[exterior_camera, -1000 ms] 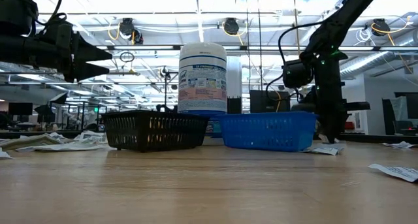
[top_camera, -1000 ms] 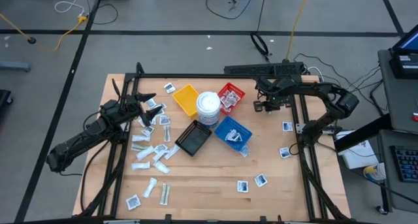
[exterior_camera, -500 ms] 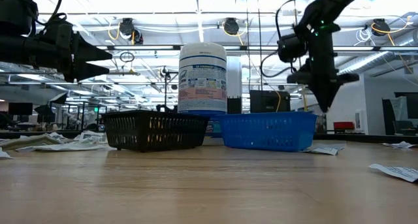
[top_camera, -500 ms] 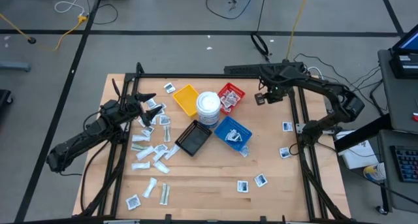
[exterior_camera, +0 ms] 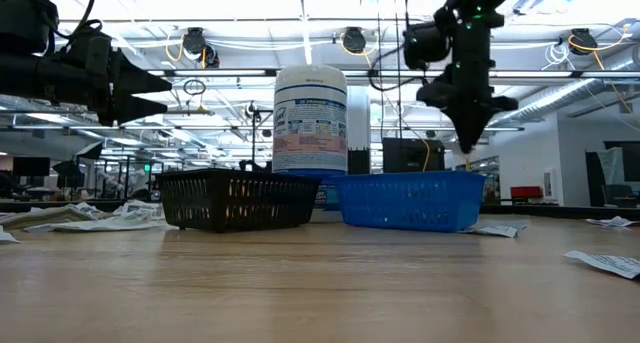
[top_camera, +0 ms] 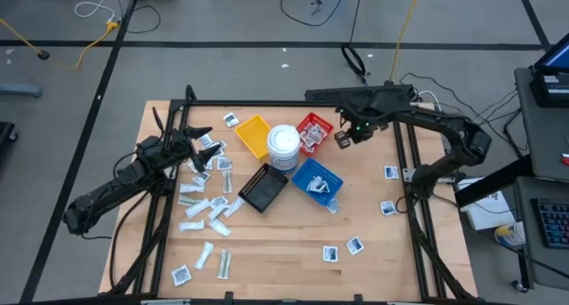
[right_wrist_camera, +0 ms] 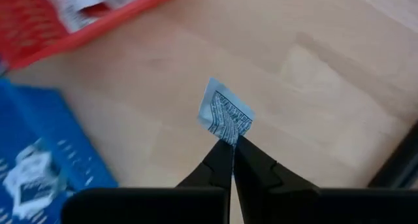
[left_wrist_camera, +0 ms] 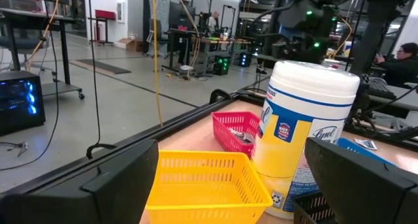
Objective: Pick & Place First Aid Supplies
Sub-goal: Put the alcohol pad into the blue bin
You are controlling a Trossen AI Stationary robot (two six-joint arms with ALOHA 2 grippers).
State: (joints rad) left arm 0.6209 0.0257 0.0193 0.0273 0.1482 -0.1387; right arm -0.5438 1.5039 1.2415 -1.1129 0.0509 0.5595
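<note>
Wood, plastic and paper, as we see them

We see a matt pale wooden desk (right_wrist_camera: 326, 87), plastic mesh trays (left_wrist_camera: 202, 178), a glossy plastic tub (left_wrist_camera: 300, 139), and a printed paper packet (right_wrist_camera: 225, 116).

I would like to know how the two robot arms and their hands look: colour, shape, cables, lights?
Both arms are dark, almost black, built of slim jointed segments. The left hand ends in two broad, flat, tapering black fingers. The right hand has two narrow black fingers that come to a fine point. A small green light glows near the right wrist, and dark cables loop along that arm. No printed markings are legible.
</note>
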